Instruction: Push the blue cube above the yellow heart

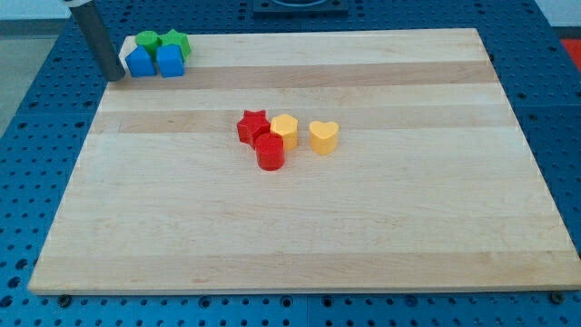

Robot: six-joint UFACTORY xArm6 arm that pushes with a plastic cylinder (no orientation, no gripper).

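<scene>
My tip (115, 76) rests at the view's top-left corner of the wooden board (363, 227), just to the left of a tight cluster of 4 blocks. There is no gripper here, only the dark rod, so nothing is grasped or clenched. In that cluster, a blue block (139, 62) of unclear shape sits nearest my tip, nearly touching it, and the blue cube (170, 61) sits just to its right, touching it. Behind them, toward the view's top, are a green cylinder (146, 40) and a green star (174, 41). Well apart, near the board's middle, the yellow heart (323, 136) stands alone, just to the right of a yellow block (285, 130). A red star (253, 125) and a red cylinder (270, 153) press against that yellow block from the left and below
</scene>
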